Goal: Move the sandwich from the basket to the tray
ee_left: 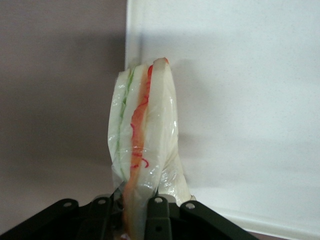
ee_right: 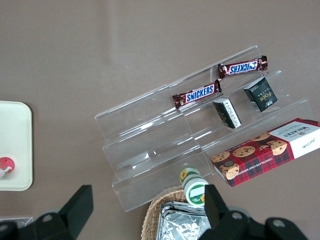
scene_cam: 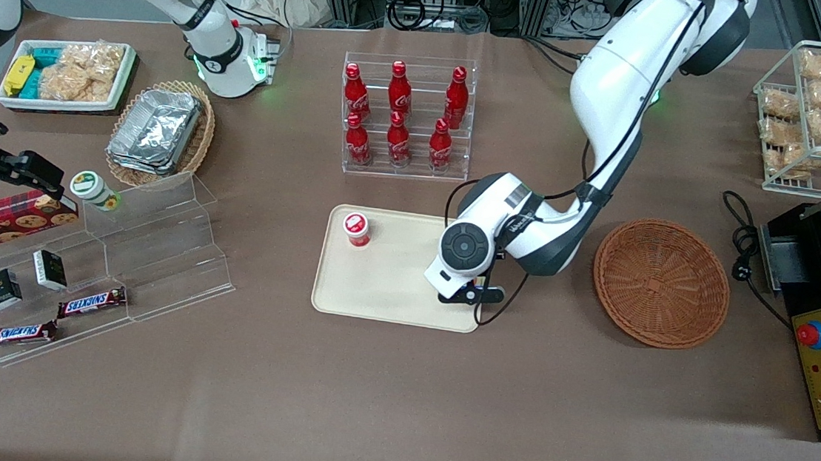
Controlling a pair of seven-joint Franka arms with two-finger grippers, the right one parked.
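Wrist view showed the gripper (ee_left: 136, 212) clenched on the wrapped sandwich (ee_left: 142, 145), holding it upright over the tray's (scene_cam: 390, 288) edge nearest the empty reddish basket (scene_cam: 661, 282).

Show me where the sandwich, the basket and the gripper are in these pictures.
sandwich (ee_left: 142, 135), left wrist view: on the red filling edge under the wrap.
basket (scene_cam: 662, 282), front view: on its woven bottom.
gripper (ee_left: 135, 210), left wrist view: between the fingertips, shut on the sandwich, above the tray's edge.
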